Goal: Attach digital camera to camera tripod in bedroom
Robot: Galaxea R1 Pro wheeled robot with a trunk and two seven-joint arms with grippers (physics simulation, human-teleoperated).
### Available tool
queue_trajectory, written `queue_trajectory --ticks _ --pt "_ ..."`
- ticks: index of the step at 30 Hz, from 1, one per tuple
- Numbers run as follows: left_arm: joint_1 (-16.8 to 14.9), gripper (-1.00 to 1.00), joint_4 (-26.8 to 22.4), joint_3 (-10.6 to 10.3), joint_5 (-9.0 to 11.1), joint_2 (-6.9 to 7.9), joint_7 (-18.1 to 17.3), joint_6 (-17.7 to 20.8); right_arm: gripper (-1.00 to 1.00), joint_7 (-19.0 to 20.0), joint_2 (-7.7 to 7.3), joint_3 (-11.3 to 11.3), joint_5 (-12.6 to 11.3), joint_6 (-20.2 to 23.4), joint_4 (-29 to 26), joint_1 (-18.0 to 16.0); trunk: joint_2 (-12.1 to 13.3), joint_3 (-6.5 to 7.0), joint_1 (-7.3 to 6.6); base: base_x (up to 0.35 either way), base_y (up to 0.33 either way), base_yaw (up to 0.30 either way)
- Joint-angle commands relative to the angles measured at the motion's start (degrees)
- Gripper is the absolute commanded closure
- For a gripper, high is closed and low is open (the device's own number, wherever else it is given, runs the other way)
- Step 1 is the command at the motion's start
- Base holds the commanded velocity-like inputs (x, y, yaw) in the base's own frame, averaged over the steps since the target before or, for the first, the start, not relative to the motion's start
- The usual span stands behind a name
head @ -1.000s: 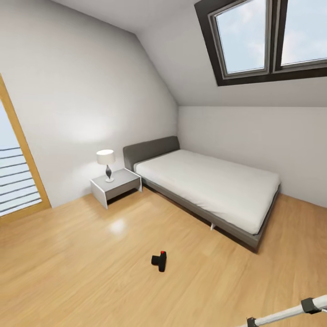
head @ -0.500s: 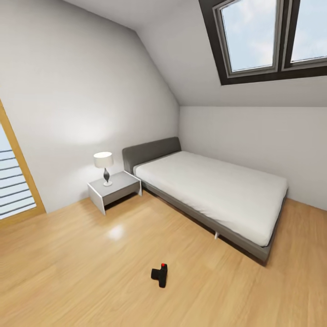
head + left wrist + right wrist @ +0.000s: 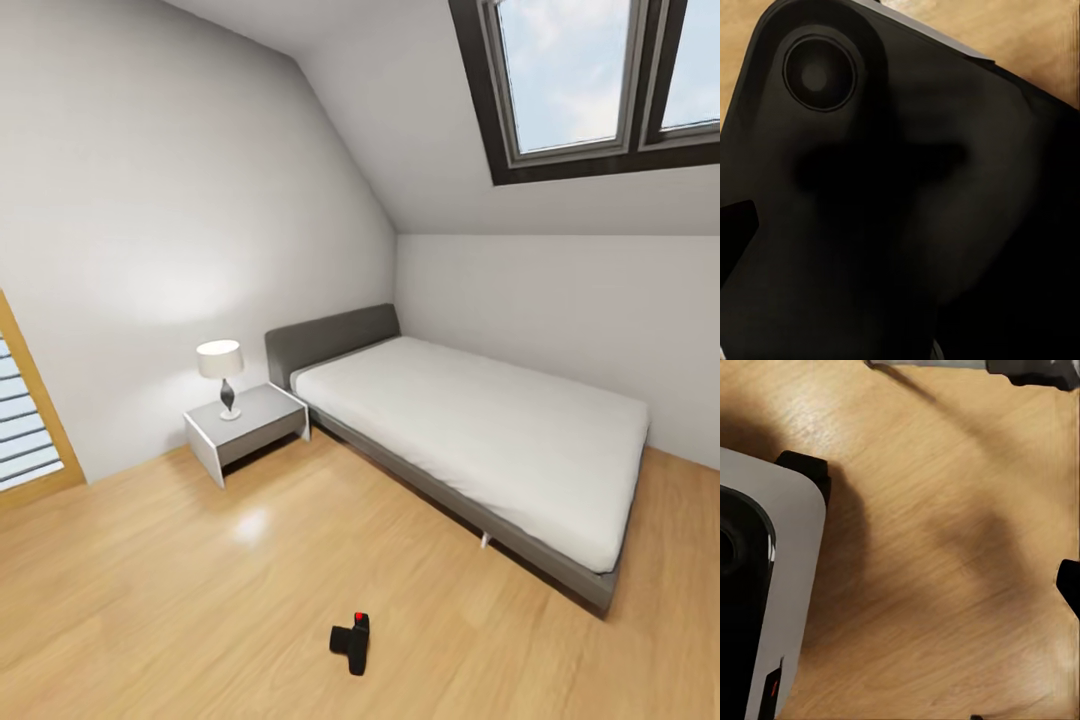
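The digital camera lies on the light wood floor, low in the head view, small and black with its red button facing up. It is apart from the bed and from everything else. Of the camera tripod, one silver leg with a dark grey joint lies across the floor at the edge of the right wrist view. One dark fingertip of my right gripper sits at that view's border, with bare floor across the middle. The left wrist view faces my own black body panel; a dark tip shows at its border.
A grey-framed white bed stands against the far wall under the skylight. A grey nightstand with a lamp is beside it. A wood-framed slatted door is at the left. My white and black base is close to the right wrist.
The whole head view has shifted: the bed, nightstand and digital camera sit lower and wider in frame, so the camera on my head moved. The tripod leg has left the lower right corner.
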Motion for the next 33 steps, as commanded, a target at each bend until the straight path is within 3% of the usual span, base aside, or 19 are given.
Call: queue_trajectory --ticks 1,11,21,33 --pt "0.01 -1.0 -0.05 0.15 0.12 -0.02 -0.02 -0.11 -1.0 -0.02 -0.02 -0.35 0.37 -0.34 0.19 -0.08 -0.02 -0.05 0.03 0.324 0.0 0.0" --pt "0.01 -1.0 -0.05 -0.04 0.0 -0.01 -0.02 -0.56 -1.0 -2.19 0.62 -0.42 0.25 -0.43 0.26 -0.08 -0.02 -0.05 0.03 0.323 0.047 0.0" --pt "0.0 -1.0 -0.05 -0.07 -0.01 -0.03 -0.02 -0.72 -1.0 -9.51 5.59 -0.45 0.36 -0.48 0.28 0.54 -0.02 -0.05 0.03 0.323 0.089 0.0" --pt "0.01 -1.0 -0.11 -0.15 -0.1 -0.09 -0.02 -0.96 -1.0 -10.06 5.78 -0.36 0.43 -0.67 0.22 0.86 -0.02 -0.05 0.03 0.262 0.081 0.0"
